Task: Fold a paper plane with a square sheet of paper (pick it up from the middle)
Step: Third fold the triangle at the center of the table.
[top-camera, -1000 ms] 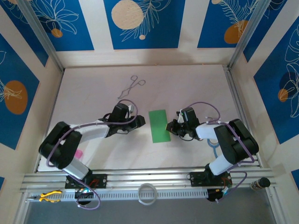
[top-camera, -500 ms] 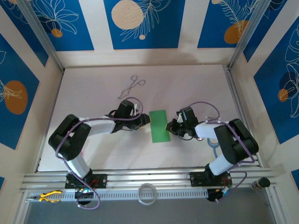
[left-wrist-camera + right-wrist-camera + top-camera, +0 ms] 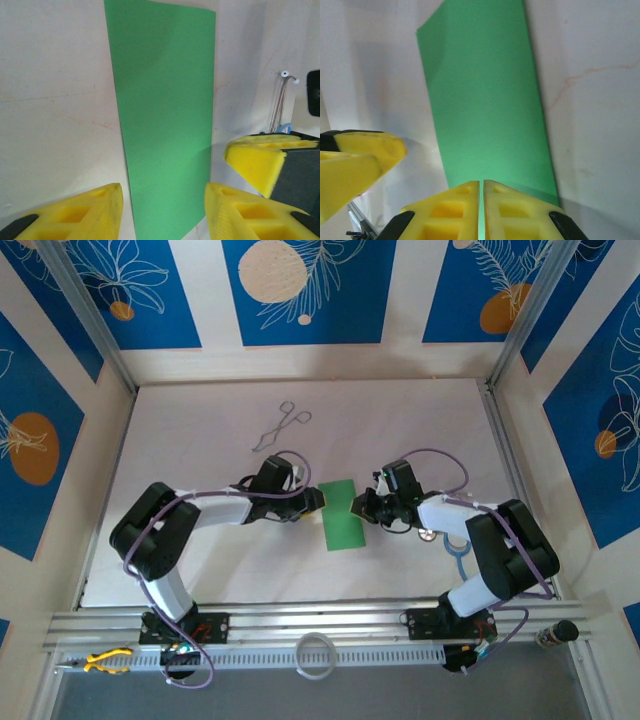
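Note:
The green paper (image 3: pixel 339 516) lies on the white table as a long rectangle, folded in half. In the left wrist view the paper (image 3: pixel 165 120) runs away from my left gripper (image 3: pixel 163 214), which is open, one yellow finger (image 3: pixel 95 210) on each side of the sheet's near end. My left gripper (image 3: pixel 313 500) is at the paper's upper left edge. My right gripper (image 3: pixel 357 508) is at the upper right edge. In the right wrist view that gripper (image 3: pixel 481 210) is shut, and the paper (image 3: pixel 485 105) lies beneath the fingers.
Thin metal forceps (image 3: pixel 282 426) lie at the back left of the table. A blue ring (image 3: pixel 456 562) sits under the right arm. A white tape ring (image 3: pixel 316 655) and yellow pliers (image 3: pixel 100 662) rest on the front rail. Aluminium frame posts border both sides.
My left gripper has slid right up to the paper's left edge. My right gripper has moved up a little at the paper's right edge. The paper has barely shifted.

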`<action>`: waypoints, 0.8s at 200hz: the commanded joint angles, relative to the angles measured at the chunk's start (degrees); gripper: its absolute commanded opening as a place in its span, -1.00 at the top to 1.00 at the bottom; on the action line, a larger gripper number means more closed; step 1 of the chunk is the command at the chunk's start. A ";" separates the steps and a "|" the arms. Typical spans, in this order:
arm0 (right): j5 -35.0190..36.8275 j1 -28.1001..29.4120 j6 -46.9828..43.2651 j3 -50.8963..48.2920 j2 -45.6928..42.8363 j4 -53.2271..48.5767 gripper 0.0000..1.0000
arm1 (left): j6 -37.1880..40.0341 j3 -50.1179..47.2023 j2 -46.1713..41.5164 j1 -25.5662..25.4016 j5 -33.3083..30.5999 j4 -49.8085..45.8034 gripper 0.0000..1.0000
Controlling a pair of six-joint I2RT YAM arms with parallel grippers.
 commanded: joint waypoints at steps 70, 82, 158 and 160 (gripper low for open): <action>-0.47 -0.33 1.60 -0.56 8.29 -3.85 0.79 | 0.88 2.66 1.10 -1.07 0.40 -2.93 0.03; -0.81 -0.26 2.06 -0.33 8.94 -4.38 0.80 | 2.28 3.22 0.50 -1.34 -1.26 -5.54 0.03; -0.30 0.15 4.14 -0.32 8.47 -4.47 0.81 | 1.30 3.96 2.31 -2.32 -2.36 -6.49 0.10; -0.30 0.11 4.17 -0.33 8.45 -4.47 0.81 | 1.18 3.96 2.46 -2.34 -2.28 -6.34 0.10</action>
